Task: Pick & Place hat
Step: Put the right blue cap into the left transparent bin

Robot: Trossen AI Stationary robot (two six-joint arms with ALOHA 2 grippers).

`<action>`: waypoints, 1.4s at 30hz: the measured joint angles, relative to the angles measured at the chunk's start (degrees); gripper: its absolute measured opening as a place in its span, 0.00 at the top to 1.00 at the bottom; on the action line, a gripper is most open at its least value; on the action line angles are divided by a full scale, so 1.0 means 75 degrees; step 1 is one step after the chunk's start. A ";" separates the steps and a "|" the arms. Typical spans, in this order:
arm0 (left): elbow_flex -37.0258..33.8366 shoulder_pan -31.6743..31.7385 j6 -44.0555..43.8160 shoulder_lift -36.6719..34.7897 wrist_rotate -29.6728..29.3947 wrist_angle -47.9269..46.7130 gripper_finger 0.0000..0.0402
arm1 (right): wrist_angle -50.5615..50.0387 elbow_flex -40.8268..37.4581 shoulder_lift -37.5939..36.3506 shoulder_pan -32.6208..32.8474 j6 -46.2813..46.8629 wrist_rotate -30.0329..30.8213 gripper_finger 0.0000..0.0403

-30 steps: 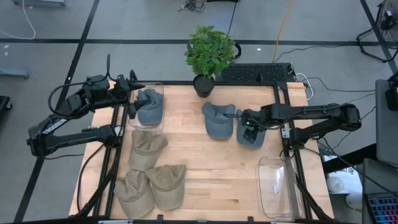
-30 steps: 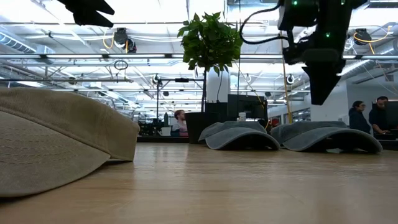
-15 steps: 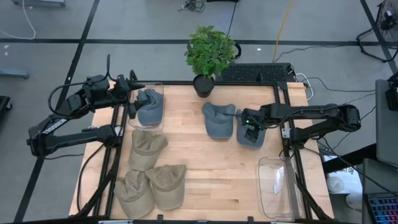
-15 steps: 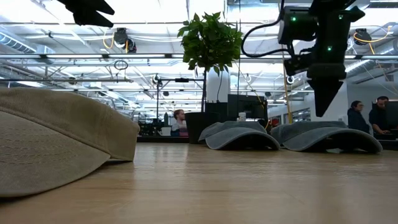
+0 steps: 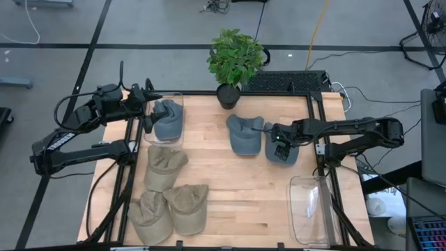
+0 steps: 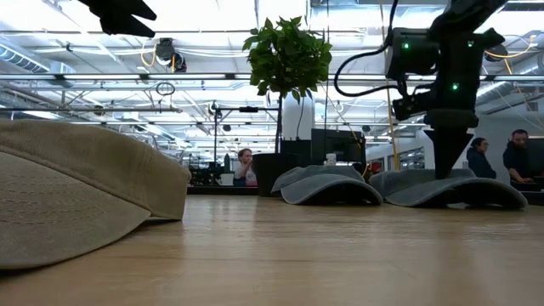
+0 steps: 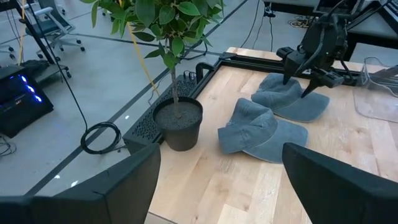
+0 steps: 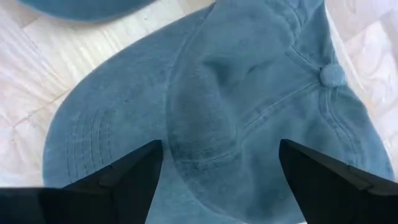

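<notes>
Two blue-grey hats lie side by side right of centre in the high view, below the potted plant (image 5: pixel 235 61). Right gripper (image 5: pixel 281 148) is down over the right-hand grey hat (image 5: pixel 281 155), fingers spread wide on either side of its crown, tips at the fabric, nothing clamped. The other grey hat (image 5: pixel 244 134) is just beside it. Left gripper (image 5: pixel 148 117) hangs at upper left, fingers apart, above a third grey hat (image 5: pixel 168 118) in a clear bin (image 5: pixel 178 97). Three tan hats (image 5: pixel 166 167) are grouped at lower left. An empty-looking clear tray (image 5: pixel 311 209) is at lower right.
</notes>
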 joint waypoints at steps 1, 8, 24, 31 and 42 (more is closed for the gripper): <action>0.0000 0.0000 0.0001 0.0000 -0.0001 0.0000 0.14 | 0.0006 -0.0008 0.0000 -0.0020 -0.0003 0.0002 0.23; 0.0000 0.0000 0.0001 0.0000 0.0000 -0.0003 0.14 | 0.0040 -0.0019 0.0003 -0.0056 -0.0040 -0.0147 0.34; 0.0000 0.0000 -0.0002 0.0000 0.0000 -0.0006 0.14 | 0.0349 -0.0034 0.0012 -0.0053 -0.0705 -0.0406 0.98; 0.0000 0.0000 -0.0002 0.0000 0.0000 -0.0007 0.14 | 0.0451 -0.0034 -0.0045 -0.0053 -0.0812 -0.0391 0.99; 0.0000 0.0000 -0.0002 0.0000 0.0000 -0.0009 0.14 | 0.0634 -0.0034 -0.0890 -0.0053 -0.0685 -0.0376 1.00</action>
